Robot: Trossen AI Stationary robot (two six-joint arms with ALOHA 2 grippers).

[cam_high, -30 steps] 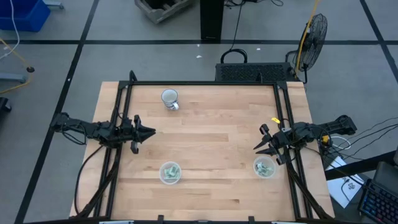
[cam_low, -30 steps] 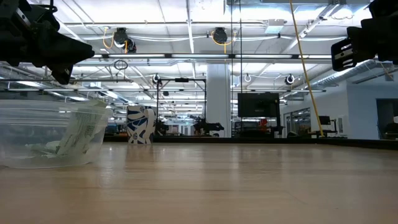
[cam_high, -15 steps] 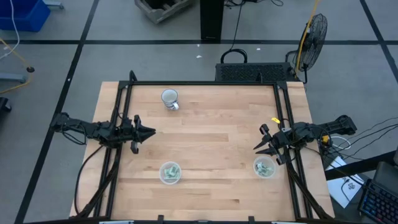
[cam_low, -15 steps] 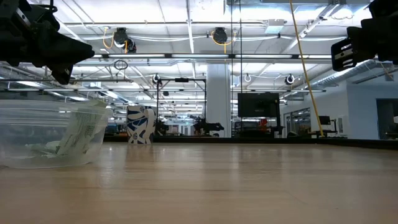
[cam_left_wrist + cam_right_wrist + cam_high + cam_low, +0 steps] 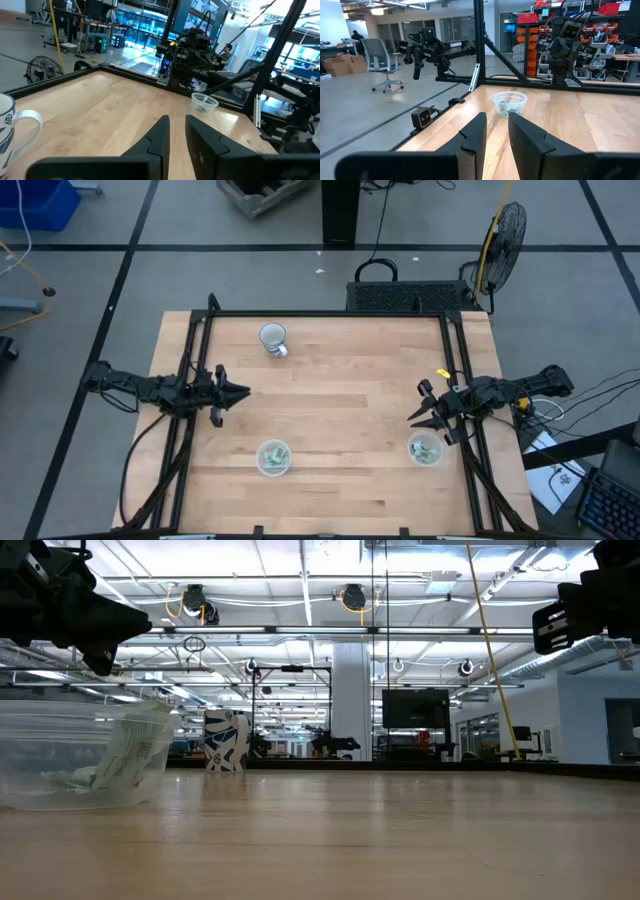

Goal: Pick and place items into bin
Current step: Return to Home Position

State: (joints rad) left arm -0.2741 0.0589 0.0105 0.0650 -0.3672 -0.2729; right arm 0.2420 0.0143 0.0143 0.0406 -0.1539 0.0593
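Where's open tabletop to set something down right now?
The widest bare wood lies mid-table, between the left gripper, the right gripper and the mug. The far right corner is also free. Tighter: the near edge around both clear cups.

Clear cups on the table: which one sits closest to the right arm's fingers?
The clear cup by the table's right edge, just beside the right gripper; the other cup sits mid-table.

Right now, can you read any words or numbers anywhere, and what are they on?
"TROSSEN": white letters on a distant dark robot arm, in the right wrist view.
Mug: blue pattern, no words I can read.
Screen in the room behind: too blurred to read.
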